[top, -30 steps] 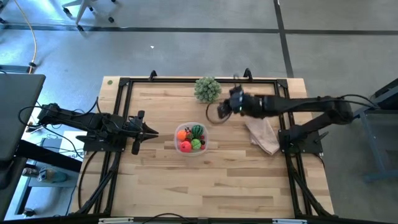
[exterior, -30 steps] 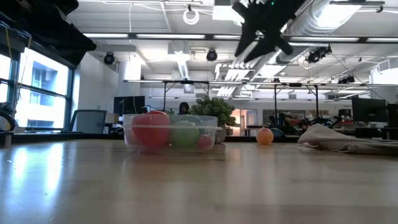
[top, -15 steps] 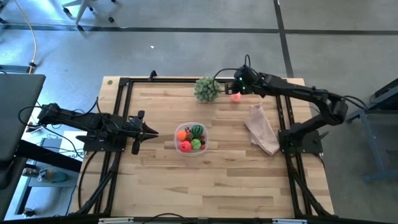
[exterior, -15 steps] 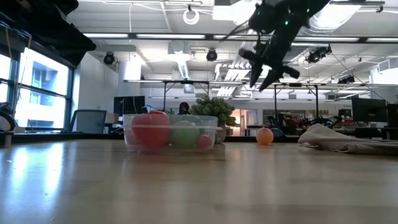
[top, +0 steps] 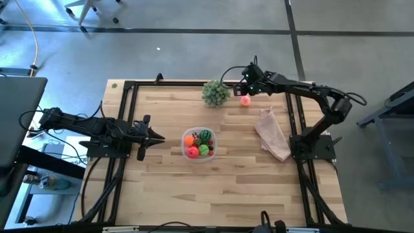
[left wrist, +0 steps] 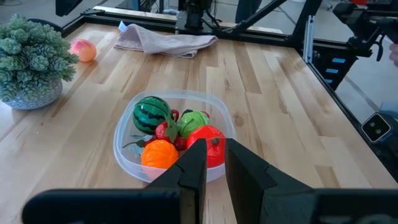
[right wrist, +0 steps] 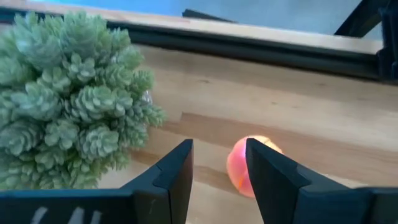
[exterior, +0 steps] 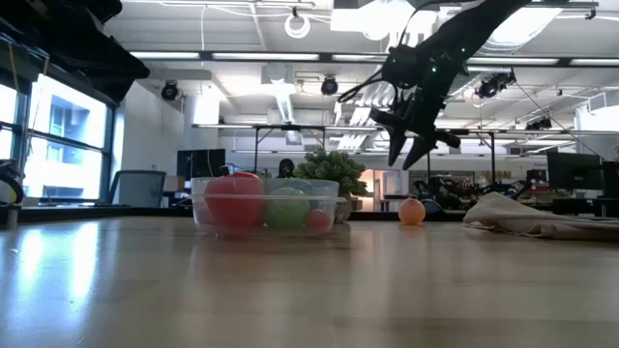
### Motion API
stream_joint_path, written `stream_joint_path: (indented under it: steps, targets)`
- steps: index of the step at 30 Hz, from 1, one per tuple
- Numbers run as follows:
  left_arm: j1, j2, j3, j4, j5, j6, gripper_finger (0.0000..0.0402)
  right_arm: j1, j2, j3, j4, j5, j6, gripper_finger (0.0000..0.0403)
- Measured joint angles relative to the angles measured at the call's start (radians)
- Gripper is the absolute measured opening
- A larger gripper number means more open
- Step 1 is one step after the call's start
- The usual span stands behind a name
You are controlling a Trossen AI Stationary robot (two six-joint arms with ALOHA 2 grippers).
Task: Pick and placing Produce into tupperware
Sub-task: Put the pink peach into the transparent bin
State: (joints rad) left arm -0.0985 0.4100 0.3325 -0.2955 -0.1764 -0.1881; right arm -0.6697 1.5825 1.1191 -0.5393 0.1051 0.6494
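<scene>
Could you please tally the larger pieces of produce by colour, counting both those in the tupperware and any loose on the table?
In the tupperware:
Striped green ball: 1
Light green ball: 1
Red ball: 1
Orange ball: 1
Loose on the table:
Pink ball: 1
Total: 5. The tiny berries are too crowded to count.

Pink-orange peach [top: 245,100], pale-green bushy ball [top: 215,92], striped green melon [left wrist: 151,112] in clear tupperware [left wrist: 127,163]
</scene>
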Motion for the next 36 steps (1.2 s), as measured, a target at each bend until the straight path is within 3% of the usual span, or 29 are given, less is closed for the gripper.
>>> stream_joint_path:
  steps: [14, 25, 30, 36]
  targets:
    - [0.0, 0.0, 0.0, 0.0, 0.0, 0.0, 0.0046, 0.016, 0.024, 0.0, -0.055, 0.036, 0.224, 0.014]
    - [0.0, 0.0, 0.0, 0.0, 0.0, 0.0, 0.0046, 0.013, 0.068, 0.001, -0.03, 0.006, 0.291, 0.014]
    - [0.0, 0.0, 0.0, 0.0, 0.0, 0.0, 0.0046, 0.009, 0.069, 0.078, -0.065, 0.024, 0.292, 0.014]
    - [0.0, 0.0, 0.0, 0.0, 0.0, 0.0, 0.0046, 0.026, 0.116, 0.294, -0.315, 0.087, 0.248, 0.014]
